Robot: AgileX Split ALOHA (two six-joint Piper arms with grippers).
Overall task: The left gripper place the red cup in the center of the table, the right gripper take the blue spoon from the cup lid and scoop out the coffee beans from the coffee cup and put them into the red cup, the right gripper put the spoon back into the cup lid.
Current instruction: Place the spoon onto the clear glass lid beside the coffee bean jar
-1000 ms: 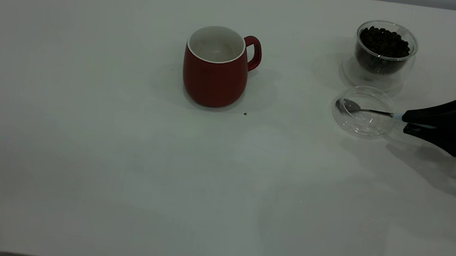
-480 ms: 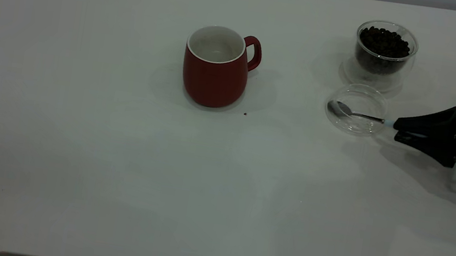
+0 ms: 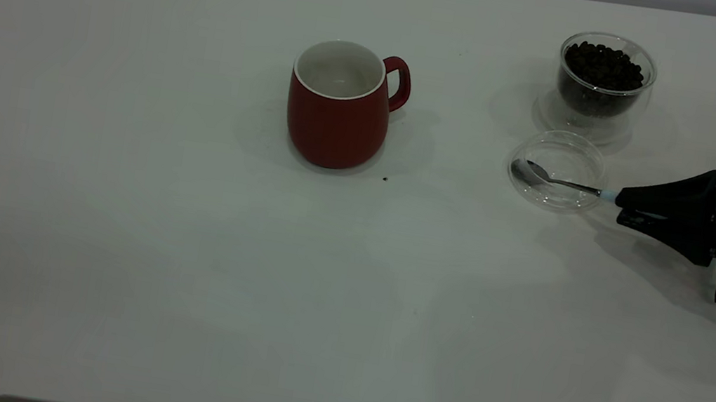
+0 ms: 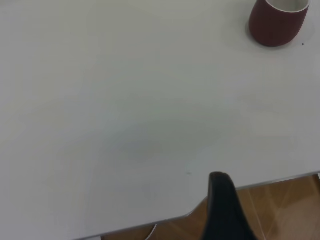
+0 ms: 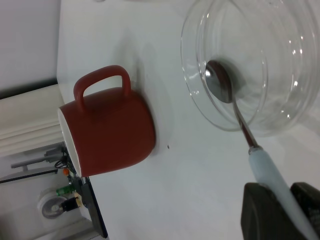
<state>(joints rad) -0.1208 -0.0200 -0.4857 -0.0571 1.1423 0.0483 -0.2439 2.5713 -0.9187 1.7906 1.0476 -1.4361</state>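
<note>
One red cup (image 3: pixel 339 111) stands upright near the middle of the table (image 3: pixel 177 273), handle to the right, with a tiny dark speck (image 3: pixel 385 179) just beside its base. Well apart to the right sits one coffee cup (image 3: pixel 603 82) heaped with coffee beans (image 3: pixel 603 64), and touching its near side is one cup lid (image 3: pixel 558 170). The right gripper (image 3: pixel 622 202), low at the right edge, is clamped on the pale handle of the one blue spoon (image 3: pixel 556 181), whose bowl rests inside the lid. Nothing stands between lid and mug. The left gripper (image 4: pixel 225 210) hangs over the table's edge, far from the mug; it is open.
</note>
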